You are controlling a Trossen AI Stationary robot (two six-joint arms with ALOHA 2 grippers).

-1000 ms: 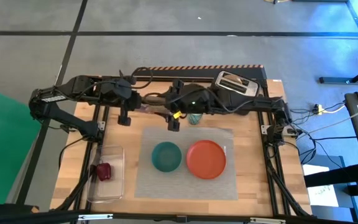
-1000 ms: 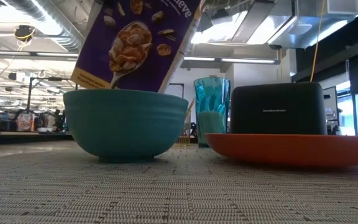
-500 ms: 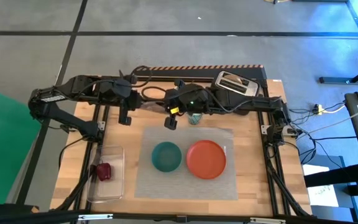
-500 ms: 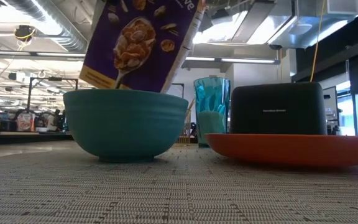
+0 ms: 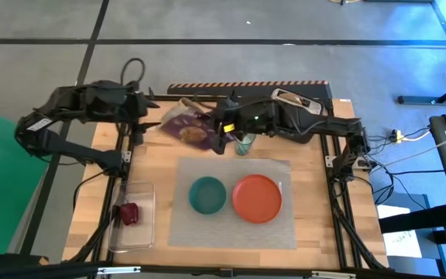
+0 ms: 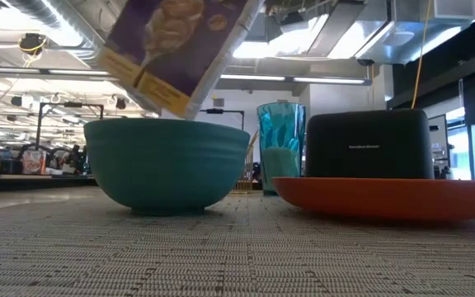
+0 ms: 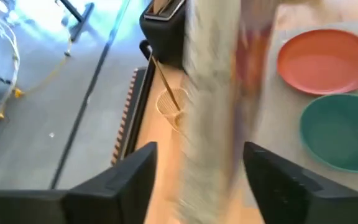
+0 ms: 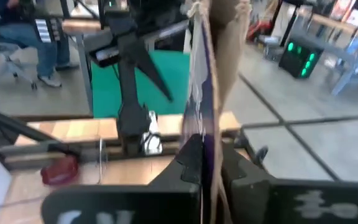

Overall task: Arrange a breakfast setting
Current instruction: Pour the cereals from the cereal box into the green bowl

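Tilted flatter than before, cereal box (image 5: 186, 124) clamped in right gripper (image 5: 221, 139) behind teal bowl (image 5: 207, 194); left gripper (image 5: 136, 108) released, apart.

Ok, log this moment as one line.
right tool: shut on cereal box | left tool: open, box between fingers | bowl, plate: on mat

Cereal box (image 5: 186, 124) tilted above table's back edge, bare placemat (image 5: 231, 232) strip nearest camera

Cereal box (image 6: 176, 49) cut off above; blurred in left wrist view.
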